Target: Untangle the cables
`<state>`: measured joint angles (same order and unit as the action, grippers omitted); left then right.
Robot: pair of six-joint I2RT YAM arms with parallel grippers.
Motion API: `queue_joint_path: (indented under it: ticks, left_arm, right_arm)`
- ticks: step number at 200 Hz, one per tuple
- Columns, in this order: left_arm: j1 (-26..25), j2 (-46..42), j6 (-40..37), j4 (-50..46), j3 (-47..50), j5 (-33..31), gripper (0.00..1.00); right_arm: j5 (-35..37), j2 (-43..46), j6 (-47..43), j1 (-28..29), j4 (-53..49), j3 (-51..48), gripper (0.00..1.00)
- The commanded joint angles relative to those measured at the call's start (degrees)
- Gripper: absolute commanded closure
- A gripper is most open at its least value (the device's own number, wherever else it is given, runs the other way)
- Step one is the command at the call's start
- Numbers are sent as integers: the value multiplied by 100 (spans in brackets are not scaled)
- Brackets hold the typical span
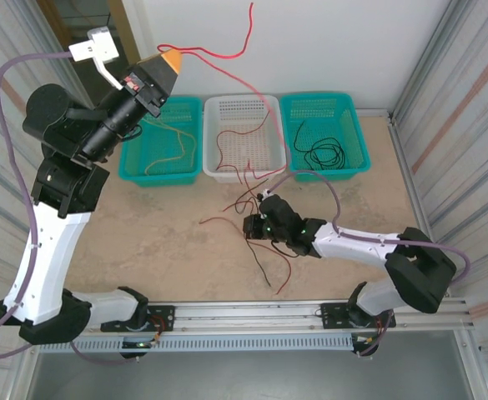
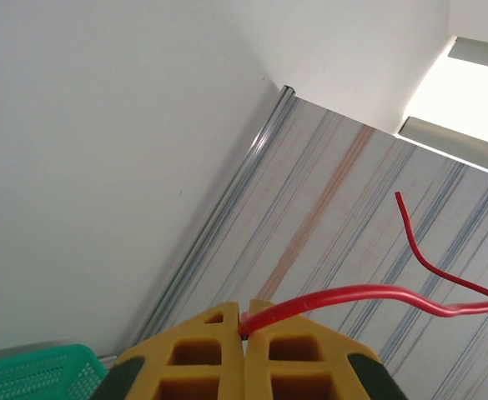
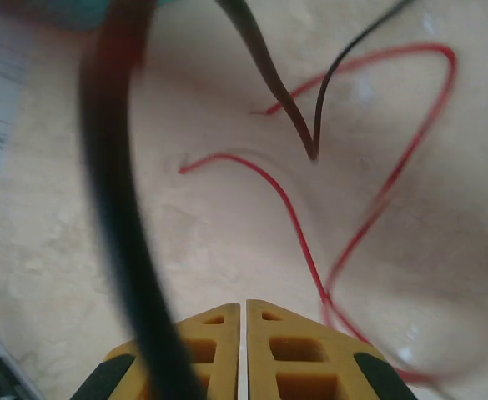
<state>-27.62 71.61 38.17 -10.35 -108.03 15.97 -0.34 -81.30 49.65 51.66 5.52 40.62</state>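
The left gripper (image 1: 170, 60) is hanging high above the baskets, and up close its fingers (image 2: 210, 337) are pinching shut on the red cable (image 2: 369, 293) right at the tips. From that pinch the wire is running in one long slack line: its free end is flicking up against the back wall, and the rest is drooping across the white basket (image 1: 210, 150) down to the tangle (image 1: 252, 204) on the table (image 1: 143, 242). The right gripper (image 1: 250, 227) is sitting low in that knot, jaws slightly open with nothing showing between them, while a black cable (image 3: 110, 167) is looping past. These wires are looking light, limp and slick, so taking hold close to a crossing is probably beating a grab at a loose end.
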Motion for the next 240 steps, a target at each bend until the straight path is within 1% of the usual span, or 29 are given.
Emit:
queue_joint_path:
  ticks: [1,17,31,46,55,65,71,76,85,90,100,111,144,169,179,202,221,240]
  left_arm:
    - [81,117,-87,261,-372,-106,100]
    - [90,214,-133,222,-513,-175,100]
    - [141,300,-152,194,-583,-204,100]
    - [235,399,2,89,-640,-173,100]
    - [273,423,80,102,-609,-134,100]
    - [296,432,143,103,-550,-133,100]
    - [304,431,161,133,-513,-121,100]
    - [308,424,158,138,-490,-120,100]
    - [309,415,162,125,-474,-125,100]
    - [309,415,162,130,-470,-126,100]
    - [318,419,153,113,-470,-135,100]
    - [331,432,147,119,-473,-143,100]
    - [437,631,178,248,-396,-126,100]
    - [569,922,215,573,-247,-111,100]
    - [612,1051,157,767,-154,-162,100]
    - [743,1447,123,912,-119,-331,100]
    - [821,1803,197,1283,19,-334,100]
    - [825,2136,47,1528,131,-497,100]
  right_arm:
    - [-264,-199,332,-60,-228,-114,84]
    - [-280,-187,353,-59,-223,-126,83]
    - [-206,-124,327,-68,-358,-73,85]
    - [-130,-49,326,-76,-487,-54,90]
    - [-137,3,305,-77,-520,-71,89]
    - [-210,85,229,-73,-598,-38,83]
    - [-227,154,143,-48,-688,4,77]
    - [-209,248,58,5,-764,38,69]
    - [-95,471,-104,118,-928,94,52]
    - [-14,606,-183,185,-1009,123,46]
    - [95,893,-314,254,-1162,145,38]
    - [205,1194,-379,242,-1363,181,35]
    - [602,2025,-550,128,-2040,283,33]
    - [896,2434,-553,18,-2567,294,33]
    - [950,2724,-512,-38,-2695,244,32]
    - [992,2982,-397,-137,-2858,101,32]
    - [1014,3097,-343,-147,-2881,24,32]
    - [1026,3126,-324,-154,-2898,-2,32]
